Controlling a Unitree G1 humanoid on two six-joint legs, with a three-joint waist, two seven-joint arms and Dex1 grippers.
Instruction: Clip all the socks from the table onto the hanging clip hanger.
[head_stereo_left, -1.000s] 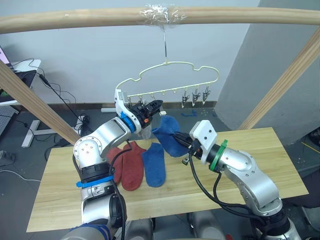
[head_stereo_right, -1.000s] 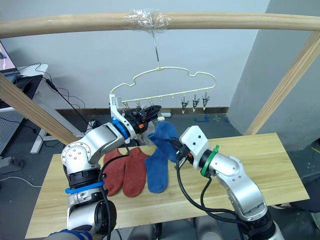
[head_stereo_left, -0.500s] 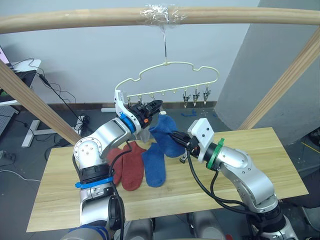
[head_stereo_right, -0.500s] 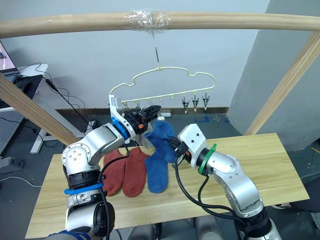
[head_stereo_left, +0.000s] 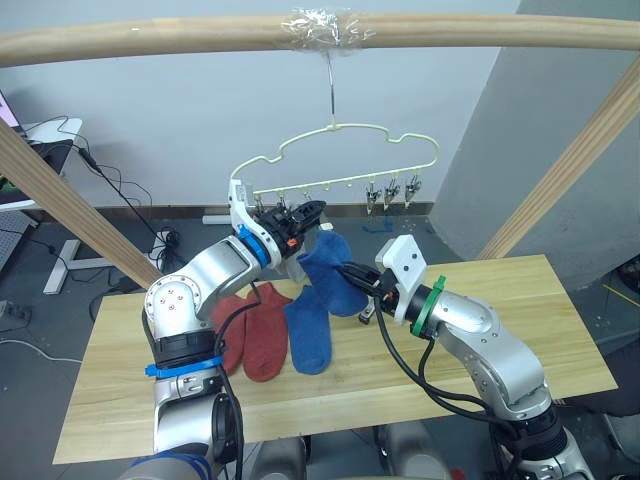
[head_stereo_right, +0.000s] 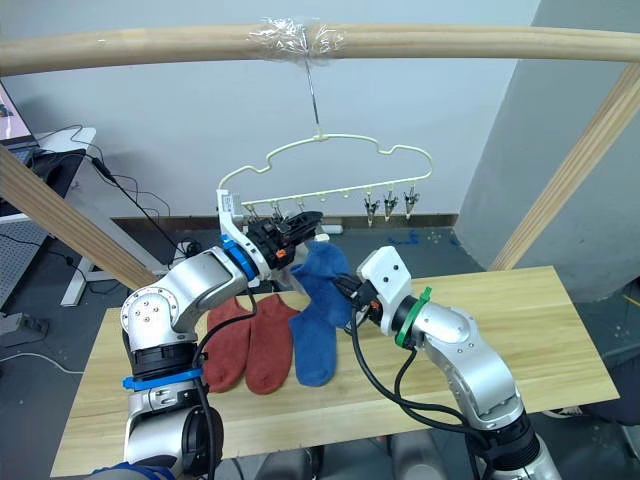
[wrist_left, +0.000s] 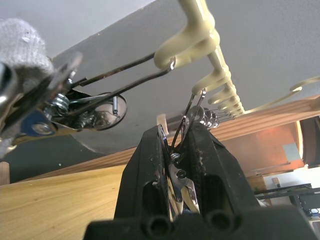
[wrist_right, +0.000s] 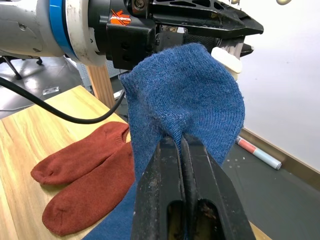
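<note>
One limp blue sock (wrist_right: 185, 107) hung pinched mid-fabric in my shut right gripper (wrist_right: 181, 145), while my left gripper (wrist_left: 179, 145) squeezed a clip (wrist_left: 181, 176) to take its soft edge.

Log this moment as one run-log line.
left gripper: squeezing clip on clip hanger | right gripper: holding blue sock near clip | table: three socks

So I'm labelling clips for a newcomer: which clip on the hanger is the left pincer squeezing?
Find the pale yellow-green clip hanger hanging from the taped wooden beam. The left pincer is shut on a metal clip towards the hanger's left end. Beside it another clip already grips grey fabric.
</note>
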